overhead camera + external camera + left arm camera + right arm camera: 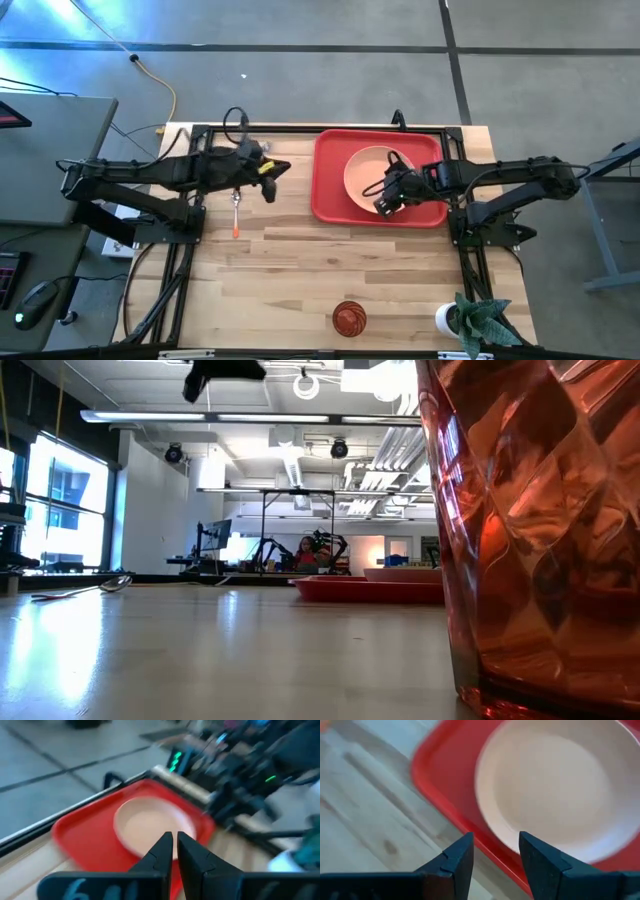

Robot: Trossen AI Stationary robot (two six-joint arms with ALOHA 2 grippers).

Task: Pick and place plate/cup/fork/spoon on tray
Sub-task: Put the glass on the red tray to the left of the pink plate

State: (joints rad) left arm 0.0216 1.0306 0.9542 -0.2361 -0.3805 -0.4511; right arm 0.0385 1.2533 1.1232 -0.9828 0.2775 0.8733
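The peach plate (372, 172) lies on the red tray (330, 190) at the far right; both also show in the left wrist view (150, 822) and the right wrist view (555, 785). The dark red cup (349, 317) stands at the near edge, close in the low view (530, 530). The spoon (235, 213) lies flat on the table left of the tray. My left gripper (272, 170) is shut, high above the table, with nothing at its fingers. My right gripper (386, 204) hovers open over the plate's near rim and touches nothing. My left gripper is shut on nothing. In the left wrist view its own fingers (162, 852) stand almost together. The fork lies on the table.
A white pot with a green plant (458, 320) stands at the near right corner. Bare wood lies between the tray and the cup. A yellow cable (160, 85) runs on the floor beyond the far left of the table.
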